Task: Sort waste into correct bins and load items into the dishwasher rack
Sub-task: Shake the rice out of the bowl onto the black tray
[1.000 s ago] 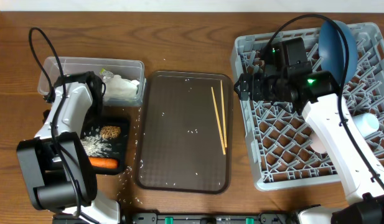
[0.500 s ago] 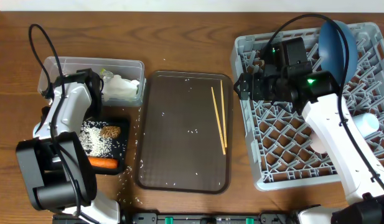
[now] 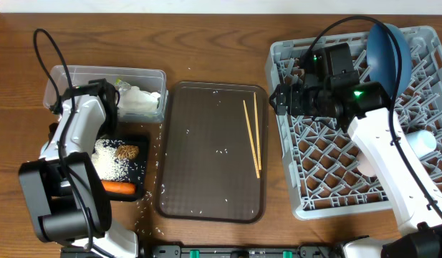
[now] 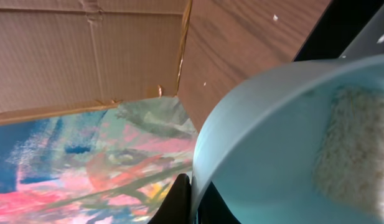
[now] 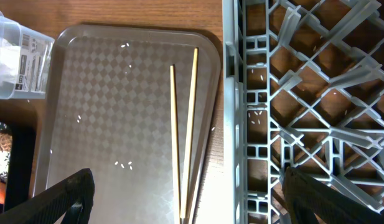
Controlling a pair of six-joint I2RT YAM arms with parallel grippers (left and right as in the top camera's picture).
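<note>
My left gripper (image 4: 193,202) is shut on the rim of the small light blue bowl (image 4: 272,143), which is tilted and has a clump of white rice (image 4: 353,149) stuck inside. The left arm (image 3: 81,129) hangs over the black tray (image 3: 137,172), hiding the bowl from above. That tray holds a rice pile (image 3: 106,163), a brown lump (image 3: 126,152) and a carrot (image 3: 119,188). My right gripper (image 5: 192,205) is open above the two chopsticks (image 5: 182,137), by the left wall of the dishwasher rack (image 3: 364,204). The dark blue plate (image 3: 389,54) stands in the rack.
The clear tub (image 3: 70,75) behind the black tray holds crumpled wrappers (image 3: 138,100). The chopsticks lie on the brown serving tray (image 3: 206,179), with loose rice grains scattered over it. A pale cup (image 3: 423,140) lies in the rack's right side.
More white rice now shows on the black tray than a second ago, and the left wrist has shifted slightly. The right arm has not moved.
</note>
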